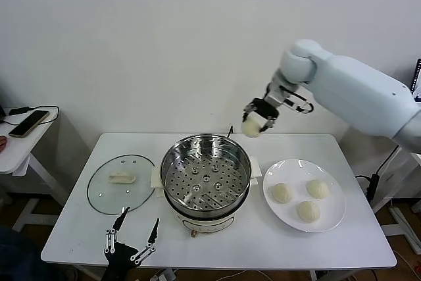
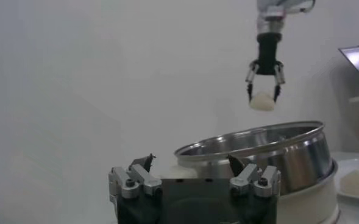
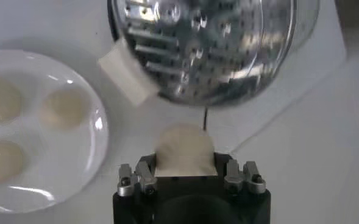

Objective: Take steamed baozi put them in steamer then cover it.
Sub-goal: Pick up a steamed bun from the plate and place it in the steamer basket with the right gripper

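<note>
Right gripper (image 1: 258, 123) pinching smooth domed white dough bun (image 1: 252, 128) above perforated shiny steel steamer (image 1: 206, 177); left gripper (image 1: 133, 236) spread, idle at the table's front edge.

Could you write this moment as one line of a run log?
right end effector: holds baozi above steamer | plate: three buns | lid: on table | left end effector: open, idle
</note>
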